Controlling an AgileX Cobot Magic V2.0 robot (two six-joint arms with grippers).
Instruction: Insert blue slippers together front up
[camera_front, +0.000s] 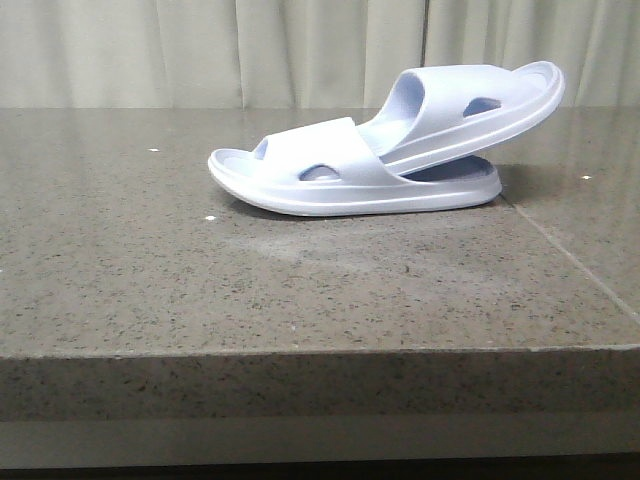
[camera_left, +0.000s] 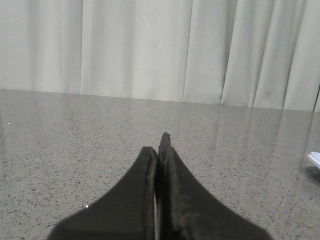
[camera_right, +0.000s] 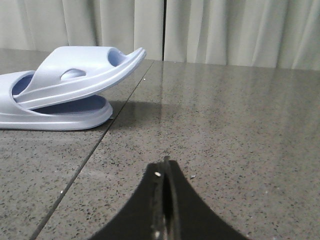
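I see one obstacle on the table: the slippers, nested and lying far and right of centre. The lower one sits flat; the upper one slants up to the right, leaving a shaded gap under its raised end. Near the front edge, and all along the left, the stone lies bare. To the right of the pair there is open surface too. The curtain closes off the far side.

Left pincer and right pincer, both closed, empty.
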